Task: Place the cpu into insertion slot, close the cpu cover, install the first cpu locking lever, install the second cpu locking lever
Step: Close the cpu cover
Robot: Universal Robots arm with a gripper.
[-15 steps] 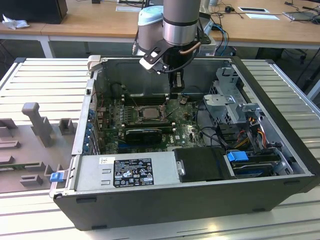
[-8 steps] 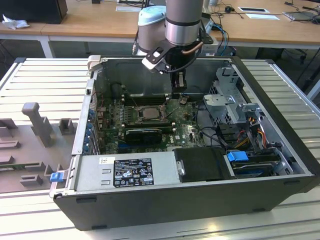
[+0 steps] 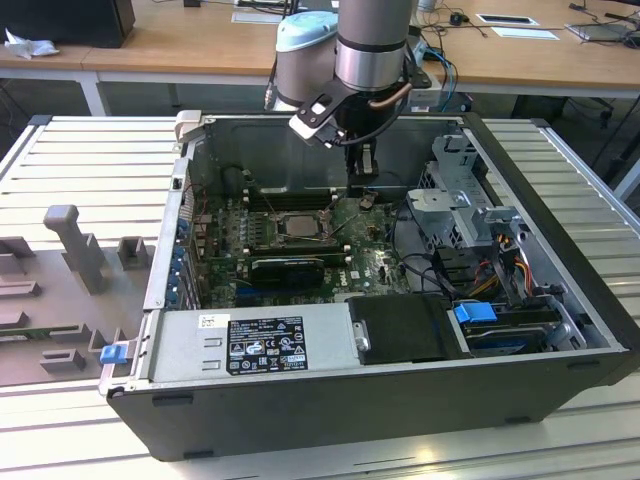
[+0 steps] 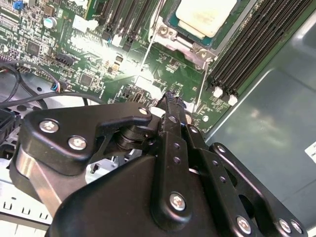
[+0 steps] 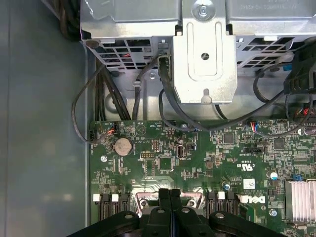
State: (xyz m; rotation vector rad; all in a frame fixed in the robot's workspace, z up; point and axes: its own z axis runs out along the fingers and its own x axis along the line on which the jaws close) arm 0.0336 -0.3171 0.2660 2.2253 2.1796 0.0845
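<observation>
Arm came straight down from above into the open computer case [image 3: 400, 400], wrist vertical, near the far wall. Pincer [image 3: 362, 188] pointed down over the green motherboard [image 3: 375, 265], just off the cpu [image 3: 298, 226] toward the exterior view's right, tips close to the board. Contact with the board not clear. Pincer closed: in both wrist views the two black fingers [image 5: 164, 197] were pressed together into one column [image 4: 170, 101].

Cpu [image 4: 205, 14] was a pale silver square lying flat in the insertion slot [image 3: 265, 232], mid-board, between rows of black memory slots [image 4: 247, 44]. Cpu cover [image 4: 187, 47] showed as a silvery metal frame around the chip's edge, with screws at its corner. Two thin wire levers [image 4: 149, 52] [image 4: 204, 81] ran along the socket's sides toward the pincer; latched or not, could not tell.

Case sat on a ribbed metal tabletop [image 3: 90, 160].
</observation>
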